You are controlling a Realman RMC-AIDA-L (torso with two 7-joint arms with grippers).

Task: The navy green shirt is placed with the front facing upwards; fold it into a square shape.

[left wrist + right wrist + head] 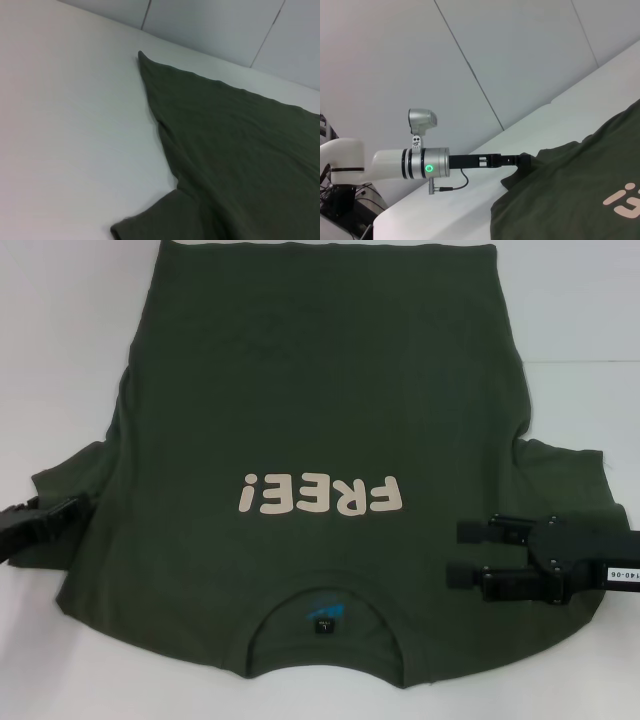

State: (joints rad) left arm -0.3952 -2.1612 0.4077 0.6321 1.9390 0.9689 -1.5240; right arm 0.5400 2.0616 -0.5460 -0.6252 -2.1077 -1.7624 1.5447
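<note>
We see the shirt (310,440) spread flat across the middle of the table (570,330), lettering up (collar at lower centre). Our right gripper (462,552) hovers spread over the right sleeve; the left gripper (80,508) sits at the left sleeve, its fingers we cannot tell.

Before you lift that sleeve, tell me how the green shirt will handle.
The navy green shirt will probably be floppy: it lies flat with soft wrinkles, so it should drape from the left pincer at its sleeve. It likely drags on the table rather than slides. The open right pincer hovers over the opposite sleeve.
</note>
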